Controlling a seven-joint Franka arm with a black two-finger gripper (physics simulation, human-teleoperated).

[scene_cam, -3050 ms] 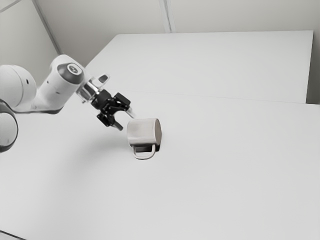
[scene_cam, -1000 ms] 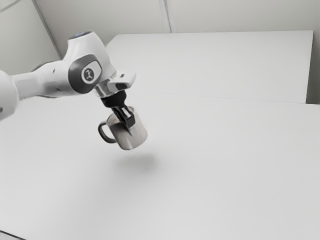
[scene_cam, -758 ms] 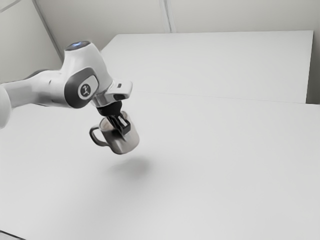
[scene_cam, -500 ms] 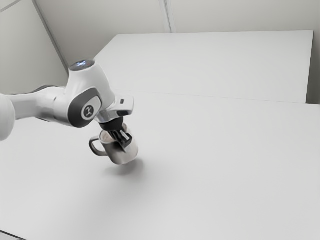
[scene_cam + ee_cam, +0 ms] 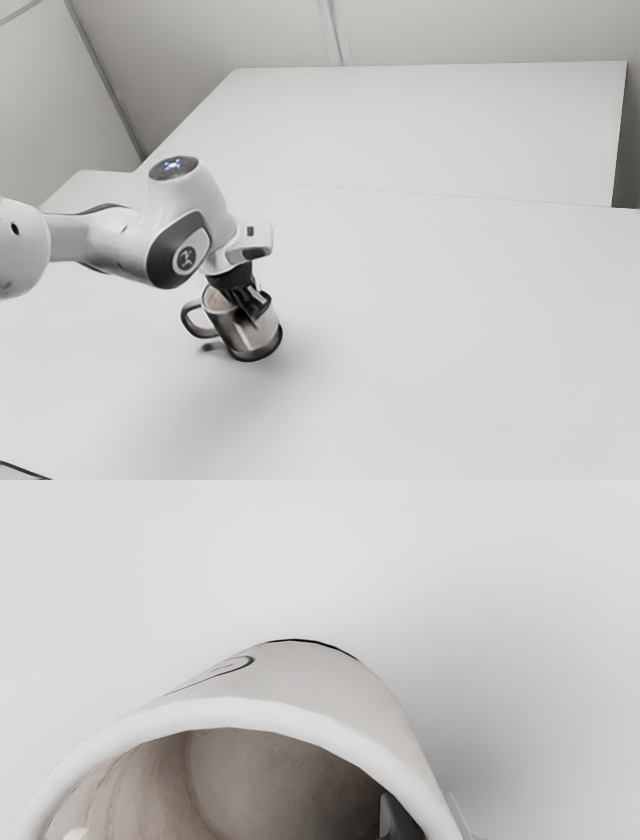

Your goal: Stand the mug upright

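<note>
Mug: leaning, base low at the bench, mouth tipped toward the exterior view's left, handle that side too | Jaws: pinching the mug's wall, one finger inside, one outside

white table, pale grey walls behind

arm: cut off, exterior view's left | mug: cut off, wrist view | marking: unreadable
</note>
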